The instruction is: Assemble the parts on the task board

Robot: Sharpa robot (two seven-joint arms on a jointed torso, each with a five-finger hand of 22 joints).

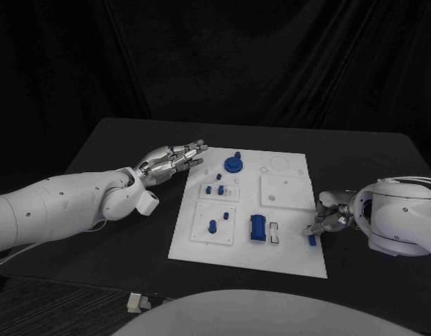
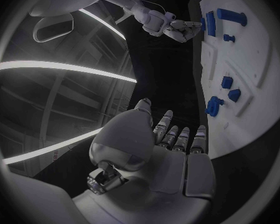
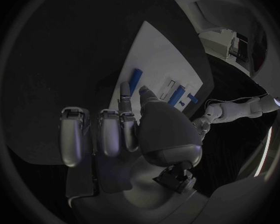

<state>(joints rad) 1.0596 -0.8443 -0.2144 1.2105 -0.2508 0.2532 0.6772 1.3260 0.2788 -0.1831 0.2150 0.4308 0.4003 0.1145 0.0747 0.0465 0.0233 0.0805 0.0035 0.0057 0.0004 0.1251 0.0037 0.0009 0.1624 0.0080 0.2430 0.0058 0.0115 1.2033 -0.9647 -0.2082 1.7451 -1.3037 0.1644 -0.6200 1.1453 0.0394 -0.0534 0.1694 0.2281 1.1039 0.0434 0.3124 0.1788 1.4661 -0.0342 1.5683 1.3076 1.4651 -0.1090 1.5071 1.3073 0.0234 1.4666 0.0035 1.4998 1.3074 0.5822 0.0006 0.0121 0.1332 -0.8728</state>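
The white task board lies in the middle of the table. On it stand a round blue part with a knob, small blue pieces, a blue peg and a blue block. My right hand is at the board's near right edge and pinches a small blue peg between thumb and finger; the right wrist view shows this peg just past the fingertips. My left hand hovers by the board's far left corner, fingers stretched out, holding nothing. The left wrist view shows the board.
The black table has free room on both sides of the board. A small pale object sits at the table's near edge. Square raised plates and ring outlines mark the board's far right part.
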